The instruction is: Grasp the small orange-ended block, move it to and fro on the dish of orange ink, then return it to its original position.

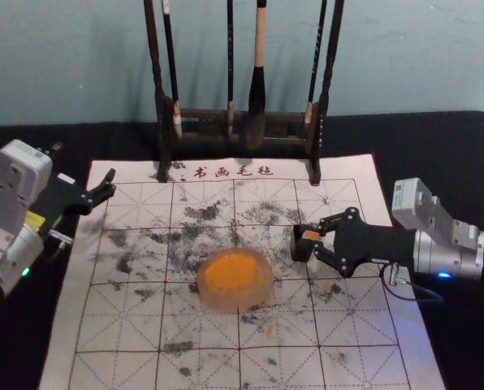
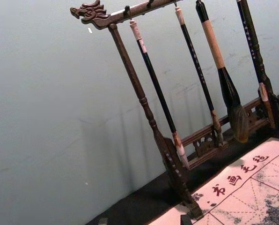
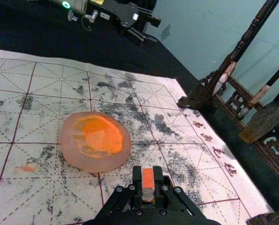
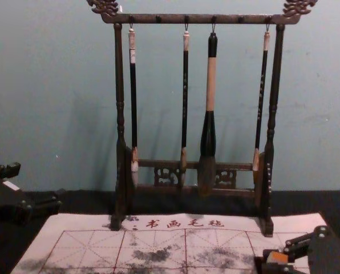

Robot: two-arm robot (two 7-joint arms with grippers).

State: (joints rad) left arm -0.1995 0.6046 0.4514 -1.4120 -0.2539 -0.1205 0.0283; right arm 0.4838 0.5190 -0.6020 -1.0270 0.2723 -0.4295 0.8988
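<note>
Pinching the small orange-ended block [image 3: 148,179], the closed right gripper [image 1: 304,244] is just beside the pinkish translucent dish [image 1: 235,302], on the robot's right. Dipping looks like the next step: the arm should clear the rim, lower the block lightly into the orange ink [image 1: 232,274], and stroke shortly within the rim. The left gripper [image 4: 37,186] waits idle at the left, fingers apart. The felt mat [image 1: 120,333] reads 书画毛毡; the brush label [image 4: 133,56] is illegible.
</note>
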